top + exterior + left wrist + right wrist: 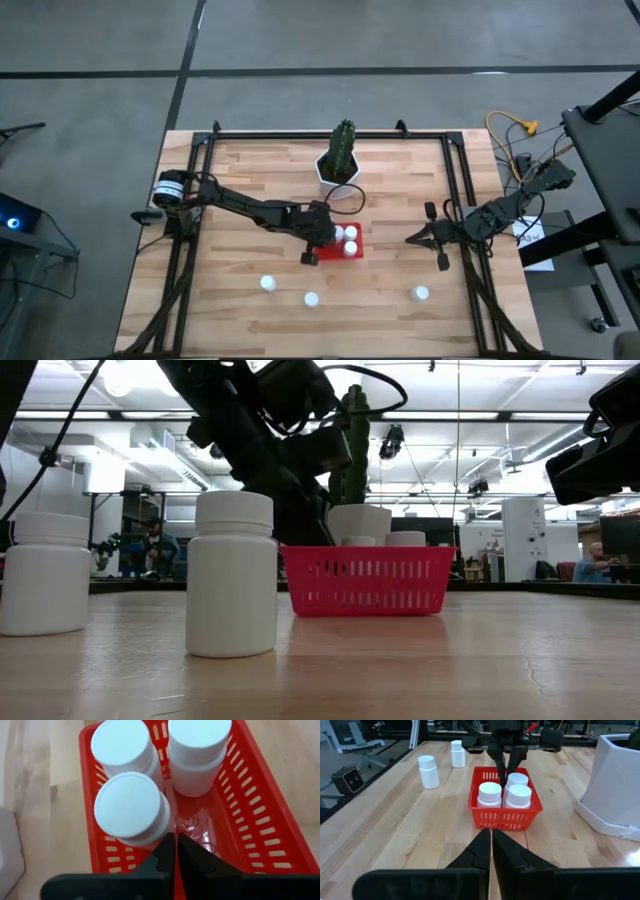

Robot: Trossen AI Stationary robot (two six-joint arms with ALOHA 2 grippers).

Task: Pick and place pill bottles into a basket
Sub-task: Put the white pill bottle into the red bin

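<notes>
The red basket stands mid-table and holds three white pill bottles, all upright on its floor. My left gripper is shut, slanting down into the basket's vacant part beside the nearest of them; it also shows in the right wrist view. Three more pill bottles stand upright on the table toward its near edge. My right gripper waits shut over the table's right side, its fingertips empty. My left gripper's shut fingertips stand right beside the upper part of one bottle in the basket, coming slanting down from the table's left. Whether they touch it, I cannot tell.
A white pot with a green cactus stands just behind the basket toward the far edge. A black frame runs around the tabletop. Bare wood lies between the basket and the three loose bottles.
</notes>
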